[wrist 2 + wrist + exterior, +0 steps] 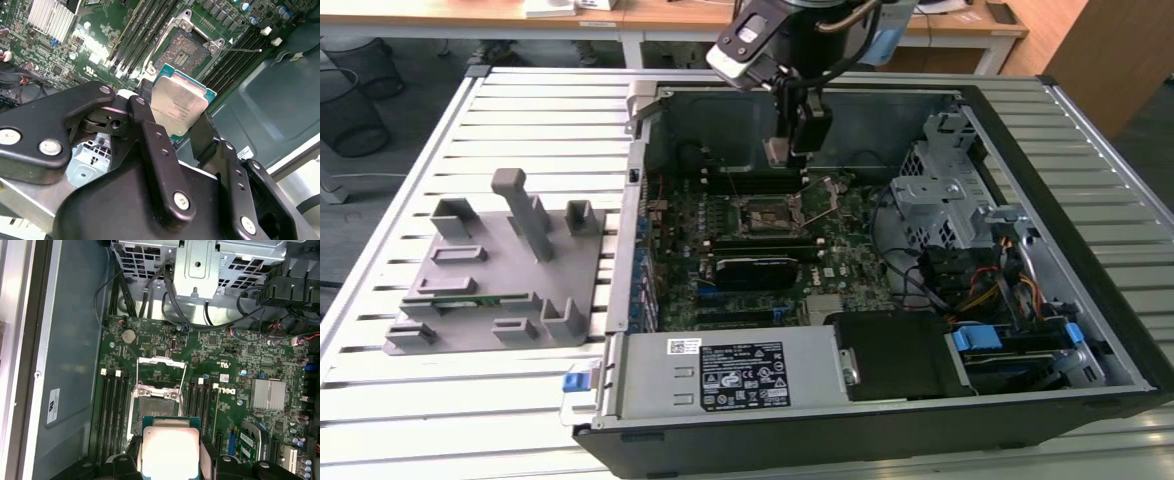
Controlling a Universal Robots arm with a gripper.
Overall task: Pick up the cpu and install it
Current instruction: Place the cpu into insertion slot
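one cpu (181,104) pinched in tool (172,125), hovering near open socket (189,50)

cpu (182,102) in gripper (172,117), near open mobo socket (187,50)

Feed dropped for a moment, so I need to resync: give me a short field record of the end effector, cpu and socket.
end effector: inside the open computer case, above the motherboard
grip: shut on the cpu, held by two opposite edges
cpu position: off the board, close to the socket, not seated
socket: open, no chip in it
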